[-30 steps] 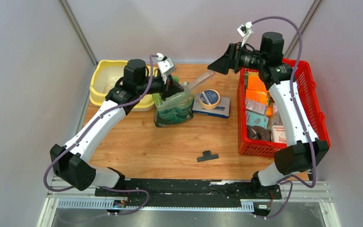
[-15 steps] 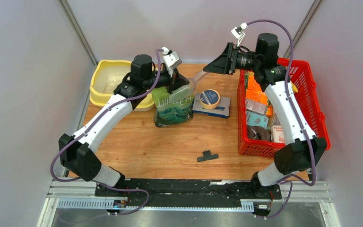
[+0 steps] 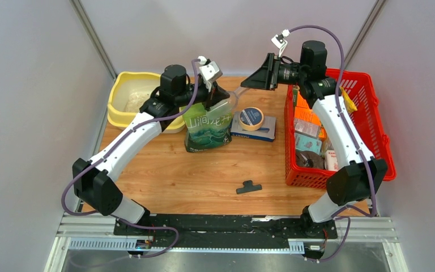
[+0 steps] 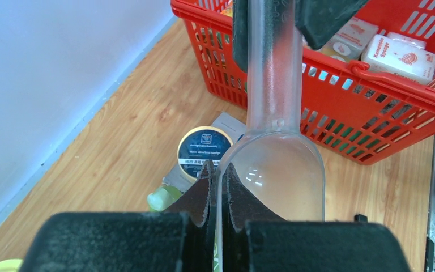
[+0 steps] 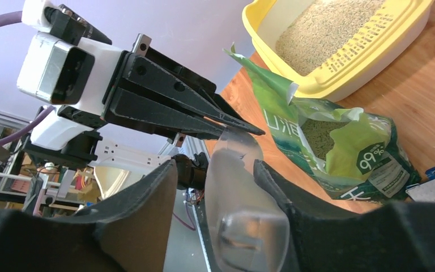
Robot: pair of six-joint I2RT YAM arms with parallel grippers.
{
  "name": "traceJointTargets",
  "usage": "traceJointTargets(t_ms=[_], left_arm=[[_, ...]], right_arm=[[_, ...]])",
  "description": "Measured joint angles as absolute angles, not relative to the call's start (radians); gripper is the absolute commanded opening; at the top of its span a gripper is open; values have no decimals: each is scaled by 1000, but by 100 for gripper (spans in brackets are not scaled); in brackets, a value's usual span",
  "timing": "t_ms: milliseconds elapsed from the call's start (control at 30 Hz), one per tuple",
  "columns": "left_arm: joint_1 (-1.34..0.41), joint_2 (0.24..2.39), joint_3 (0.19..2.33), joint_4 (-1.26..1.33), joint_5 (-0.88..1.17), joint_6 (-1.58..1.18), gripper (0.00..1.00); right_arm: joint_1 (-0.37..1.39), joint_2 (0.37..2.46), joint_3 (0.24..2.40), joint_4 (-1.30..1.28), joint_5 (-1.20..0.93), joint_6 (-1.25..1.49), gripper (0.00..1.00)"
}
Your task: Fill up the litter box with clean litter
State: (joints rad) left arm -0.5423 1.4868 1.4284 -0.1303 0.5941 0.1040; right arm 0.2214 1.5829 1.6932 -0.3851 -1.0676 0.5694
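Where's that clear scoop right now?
Overhead view: the clear scoop hangs at the table's back middle beside the green litter pouch, its bowl pinched by the left hand, its handle between the right hand's fingers.

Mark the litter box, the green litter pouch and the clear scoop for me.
litter box (image 3: 115,101): top view, left rim.
green litter pouch (image 3: 207,129): top view, printed front face.
clear scoop (image 4: 277,170): left wrist view, bowl.

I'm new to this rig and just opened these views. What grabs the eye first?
A clear plastic scoop bridges both arms in mid-air: the left end effector pinches its bowl rim, and the right end effector straddles its handle. Below stands an open green pouch of litter, between the pale yellow litter tray far left, already holding granules, and a red lattice basket on the right.
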Motion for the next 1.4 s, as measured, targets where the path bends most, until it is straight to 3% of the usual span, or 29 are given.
traceJointTargets(t_ms=[167, 233, 267, 300, 400, 533, 733, 933, 1233, 1400], left_arm=[[-545, 1489, 1436, -128, 582, 121, 0], [-546, 1489, 1436, -128, 575, 131, 1], [-547, 1491, 1436, -130, 570, 142, 7], [-548, 1494, 1437, -132, 566, 152, 27], [-547, 1500, 1460, -161, 569, 171, 54], [-530, 1499, 1538, -271, 590, 207, 64], [-477, 1469, 1665, -542, 575, 373, 68], [-431, 1485, 1723, -760, 498, 529, 66], [-429, 1606, 1774, -863, 445, 621, 63], [-429, 1608, 1777, -881, 442, 645, 50]], right_arm=[[221, 1584, 1693, -402, -1045, 540, 31], [223, 1586, 1693, -413, -1043, 537, 13], [225, 1586, 1694, -416, -1051, 540, 9], [228, 1586, 1695, -422, -1049, 540, 2], [226, 1592, 1709, -441, -1042, 511, 0], [201, 1629, 1813, -492, -1021, 442, 0], [154, 1669, 2025, -593, -887, 275, 0], [187, 1692, 2065, -671, -789, 178, 0], [299, 1825, 2189, -904, -694, 0, 0], [303, 1826, 2215, -938, -680, -23, 0]])
